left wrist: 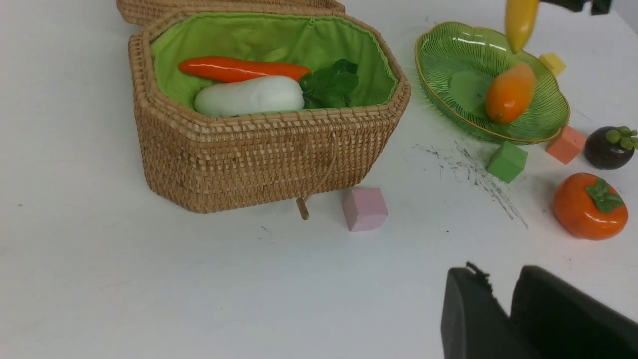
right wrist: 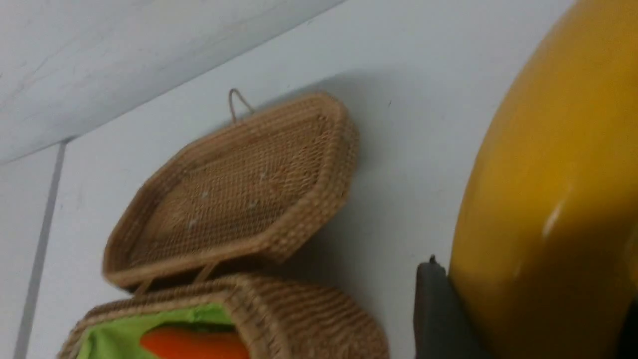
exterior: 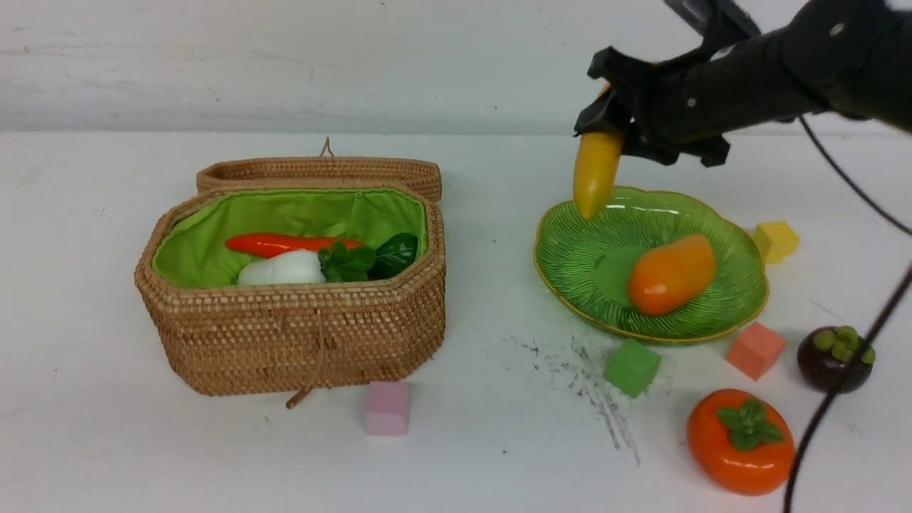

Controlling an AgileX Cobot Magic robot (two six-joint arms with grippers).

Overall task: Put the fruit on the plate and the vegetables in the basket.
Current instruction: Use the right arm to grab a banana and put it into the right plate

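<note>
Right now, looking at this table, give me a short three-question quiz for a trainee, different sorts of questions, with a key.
1. True or false: the mango lies on the plate.
2. What does the right pincer hold? A, the banana; B, a spoon; C, nothing.
3. How many fruits sit on the table, off the plate?
Key: 1 true; 2 A; 3 two, the persimmon and the mangosteen.
</note>
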